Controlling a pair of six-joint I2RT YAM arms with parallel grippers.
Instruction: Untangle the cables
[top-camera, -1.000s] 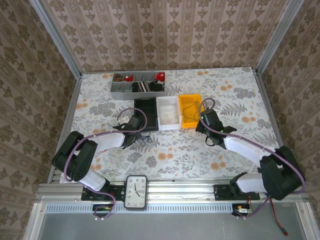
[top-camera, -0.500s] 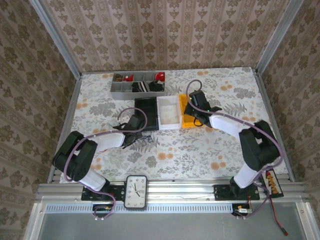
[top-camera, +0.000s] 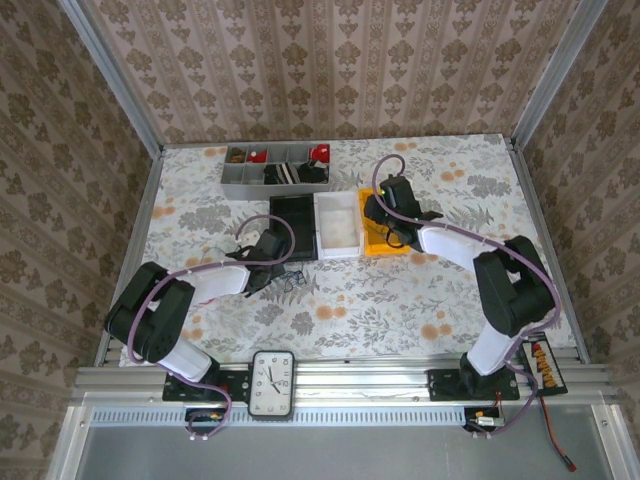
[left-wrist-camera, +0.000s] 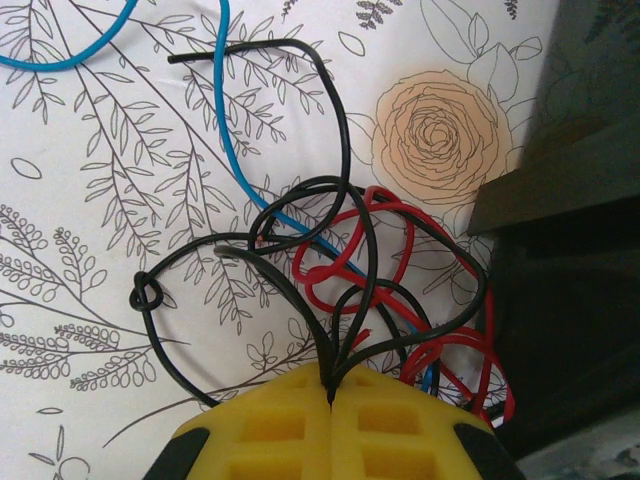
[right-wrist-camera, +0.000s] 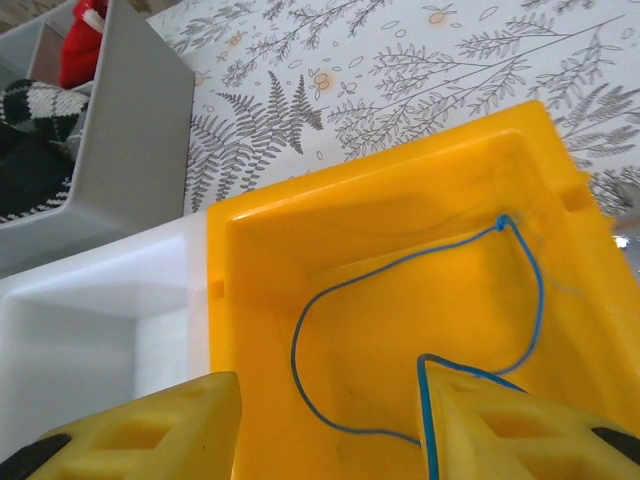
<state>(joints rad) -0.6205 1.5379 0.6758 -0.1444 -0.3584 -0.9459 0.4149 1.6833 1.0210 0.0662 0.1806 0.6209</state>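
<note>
A tangle of cables (left-wrist-camera: 345, 150) lies on the flowered table: black loops, a red cable (left-wrist-camera: 400, 230) and a blue cable (left-wrist-camera: 225, 130) cross one another. My left gripper (left-wrist-camera: 330, 385) is shut on black strands at the clump's near edge. From above, that gripper (top-camera: 274, 270) sits beside the small clump (top-camera: 288, 280), just in front of the black bin. My right gripper (right-wrist-camera: 328, 378) hangs open over the yellow bin (right-wrist-camera: 380, 170). A single blue cable (right-wrist-camera: 300, 340) curls on the bin's floor, one end draped along the right finger (right-wrist-camera: 500, 420).
A white bin (top-camera: 336, 225) and a black bin (top-camera: 292, 222) stand left of the yellow bin (top-camera: 372, 246). A grey compartment tray (top-camera: 275, 170) with dark and red items is at the back. A clock (top-camera: 272, 383) lies at the near edge.
My right arm moved from just right of the yellow bin to above it and its jaws opened, leaving the blue cable in the bin. The left arm has not moved.
</note>
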